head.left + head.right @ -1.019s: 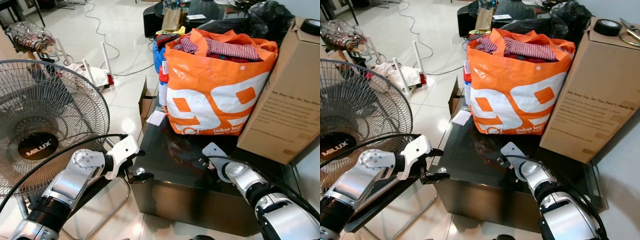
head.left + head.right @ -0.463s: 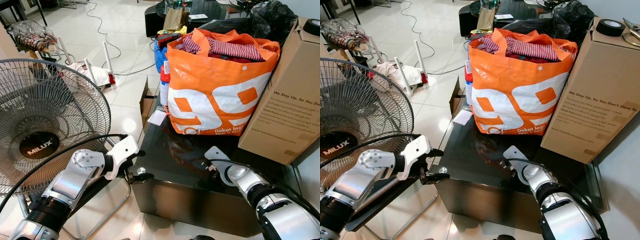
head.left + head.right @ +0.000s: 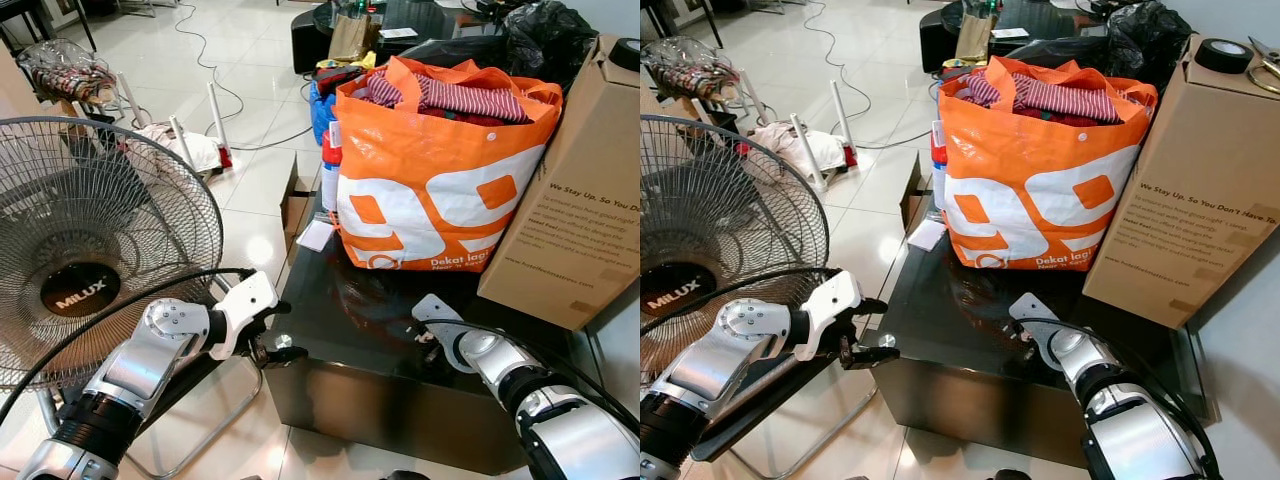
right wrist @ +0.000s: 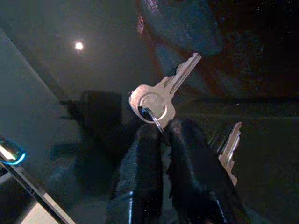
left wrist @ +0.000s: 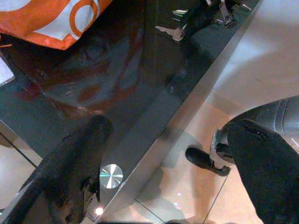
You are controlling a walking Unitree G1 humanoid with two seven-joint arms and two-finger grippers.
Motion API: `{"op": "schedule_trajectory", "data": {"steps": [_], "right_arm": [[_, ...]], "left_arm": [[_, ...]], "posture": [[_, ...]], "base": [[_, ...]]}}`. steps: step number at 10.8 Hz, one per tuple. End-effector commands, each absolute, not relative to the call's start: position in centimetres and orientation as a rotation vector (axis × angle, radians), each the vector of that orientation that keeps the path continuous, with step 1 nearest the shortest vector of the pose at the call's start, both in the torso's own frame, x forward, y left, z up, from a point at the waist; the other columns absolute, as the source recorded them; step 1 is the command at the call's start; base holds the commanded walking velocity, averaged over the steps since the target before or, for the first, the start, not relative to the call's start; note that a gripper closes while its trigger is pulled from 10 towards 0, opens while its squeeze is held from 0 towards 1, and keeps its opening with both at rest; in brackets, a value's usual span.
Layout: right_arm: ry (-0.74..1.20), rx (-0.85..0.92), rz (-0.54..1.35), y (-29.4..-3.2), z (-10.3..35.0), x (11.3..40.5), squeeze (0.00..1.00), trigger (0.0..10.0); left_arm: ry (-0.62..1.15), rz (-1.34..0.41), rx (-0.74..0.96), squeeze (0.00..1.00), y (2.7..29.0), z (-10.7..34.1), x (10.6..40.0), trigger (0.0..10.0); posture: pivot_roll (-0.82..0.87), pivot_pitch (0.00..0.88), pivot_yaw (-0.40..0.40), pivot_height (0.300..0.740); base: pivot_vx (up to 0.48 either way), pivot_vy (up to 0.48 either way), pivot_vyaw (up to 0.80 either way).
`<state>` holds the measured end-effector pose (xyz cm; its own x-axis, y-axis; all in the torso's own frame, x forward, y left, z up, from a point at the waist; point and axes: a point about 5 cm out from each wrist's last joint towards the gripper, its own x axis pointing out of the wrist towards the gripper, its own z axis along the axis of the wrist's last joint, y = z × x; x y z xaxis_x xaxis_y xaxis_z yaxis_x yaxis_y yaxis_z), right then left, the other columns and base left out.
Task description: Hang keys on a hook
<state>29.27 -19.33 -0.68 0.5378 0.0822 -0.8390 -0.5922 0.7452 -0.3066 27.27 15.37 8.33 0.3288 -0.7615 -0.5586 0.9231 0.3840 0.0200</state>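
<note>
The right gripper pinches what looks like the keys' ring on the dark surface, so lifting comes next.

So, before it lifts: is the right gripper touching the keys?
Touching. In the right wrist view the right gripper has its fingers pinched shut on the ring of the keys over the dark table.

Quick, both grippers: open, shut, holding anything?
Left gripper: open, holding nothing, at the glass table corner.
Right gripper: shut on the keys.
</note>
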Motion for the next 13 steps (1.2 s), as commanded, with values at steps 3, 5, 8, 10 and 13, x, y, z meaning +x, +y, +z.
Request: {"op": "schedule_trajectory", "data": {"steps": [3,5,8,10,13], "right_arm": [[0.935,-0.631,0.442,-19.8,-0.5,29.3,0.0,0.0],[0.925,-0.619,0.445,-19.8,-0.4,29.4,0.0,0.0],[0.806,-0.443,0.379,-19.9,1.1,30.5,0.0,0.0],[0.645,-0.229,0.308,-19.6,3.4,30.5,0.0,0.0],[0.325,-0.092,0.204,-19.3,8.1,28.0,0.0,0.0]], "left_arm": [[0.509,-1.118,0.367,0.16,15.9,8.8,27.7,10.0],[0.507,-1.119,0.37,0.16,15.9,8.9,27.8,10.0],[0.396,-1.029,0.31,0.16,15.8,10.3,28.7,10.0],[0.297,-0.844,0.253,0.12,15.5,11.7,29.4,10.0],[0.147,-0.598,0.223,0.0,15.3,13.3,29.4,10.0]], "posture": [[-0.12,0.0,0.05,0.74],[-0.12,0.0,0.058,0.74],[-0.11,0.0,0.058,0.74],[-0.1,0.0,0.055,0.74],[-0.1,0.0,0.074,0.74]], "base": [[0.0,0.0,0.0],[0.0,0.0,0.0],[0.0,0.0,0.0],[0.0,0.0,0.0],[0.0,0.0,0.0]]}}
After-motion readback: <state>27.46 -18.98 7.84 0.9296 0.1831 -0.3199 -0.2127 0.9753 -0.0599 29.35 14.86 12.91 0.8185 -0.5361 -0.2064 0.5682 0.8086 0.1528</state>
